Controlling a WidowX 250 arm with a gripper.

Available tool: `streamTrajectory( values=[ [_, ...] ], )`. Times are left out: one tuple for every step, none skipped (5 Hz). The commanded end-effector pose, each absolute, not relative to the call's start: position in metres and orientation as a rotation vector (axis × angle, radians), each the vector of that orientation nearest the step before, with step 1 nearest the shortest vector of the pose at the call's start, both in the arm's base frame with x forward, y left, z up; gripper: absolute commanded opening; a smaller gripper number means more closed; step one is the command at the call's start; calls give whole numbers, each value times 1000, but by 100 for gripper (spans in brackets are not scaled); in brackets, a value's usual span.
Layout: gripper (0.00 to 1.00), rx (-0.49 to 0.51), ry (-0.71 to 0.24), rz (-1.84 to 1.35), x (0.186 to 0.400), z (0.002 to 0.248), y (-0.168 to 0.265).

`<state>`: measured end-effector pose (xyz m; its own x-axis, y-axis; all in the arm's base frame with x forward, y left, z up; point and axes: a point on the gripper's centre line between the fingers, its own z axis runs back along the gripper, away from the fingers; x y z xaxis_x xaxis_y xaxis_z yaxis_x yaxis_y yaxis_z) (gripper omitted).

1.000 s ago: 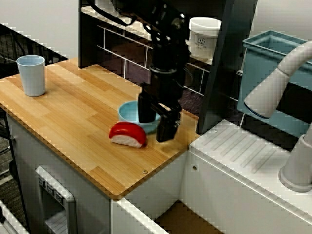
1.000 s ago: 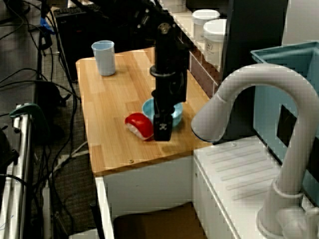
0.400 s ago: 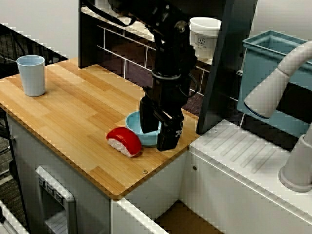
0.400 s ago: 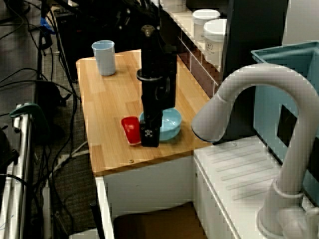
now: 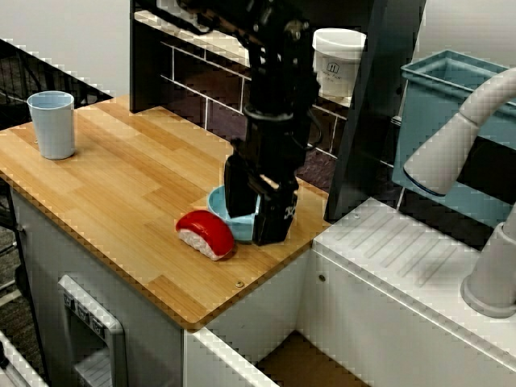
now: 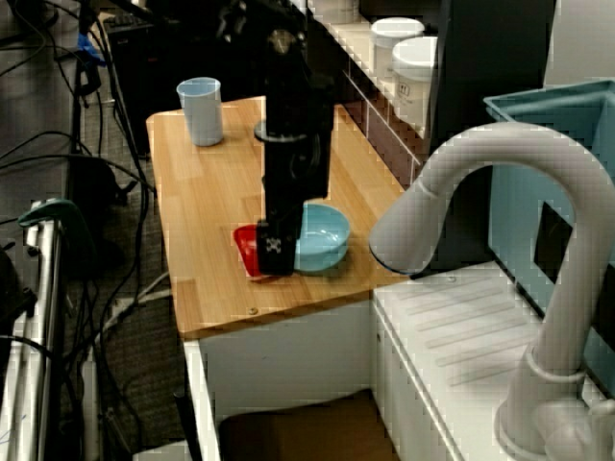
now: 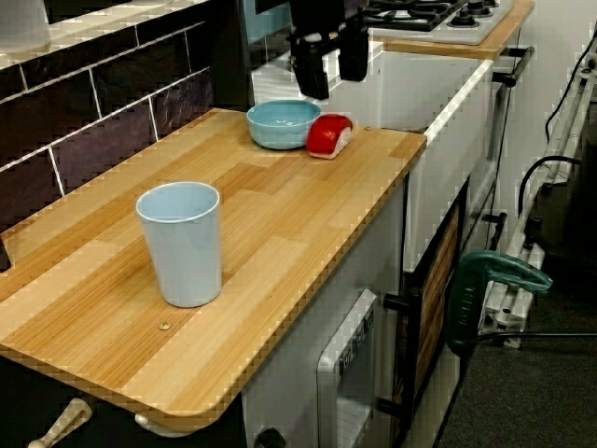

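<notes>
Over the wooden counter (image 5: pixel 121 181), end effector (image 5: pixel 251 226) hangs with fingers spread wide (nothing held), next to light-blue bowl (image 7: pixel 283 123) just beside red-topped nigiri toy (image 7: pixel 326 136).

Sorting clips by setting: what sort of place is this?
Probably a mock kitchen: a wooden counter against a tiled wall, a faucet over a ribbed drainboard, and a stove beyond.

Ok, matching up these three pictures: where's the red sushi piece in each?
High front view: sushi piece lower centre-left, left of the blue bowl.
High side view: left of centre, partly hidden, left of the bowl.
Low end view: upper centre, right of the bowl.
Shared landmark: the bowl.
</notes>
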<state>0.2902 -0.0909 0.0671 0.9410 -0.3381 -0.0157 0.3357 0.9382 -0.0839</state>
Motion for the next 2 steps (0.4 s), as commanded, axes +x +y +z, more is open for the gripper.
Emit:
streamTrajectory(
  values=[
    [100, -54, -90, -315, 289, 101, -62],
    [100, -29, -101, -290, 287, 100, -45]
  ],
)
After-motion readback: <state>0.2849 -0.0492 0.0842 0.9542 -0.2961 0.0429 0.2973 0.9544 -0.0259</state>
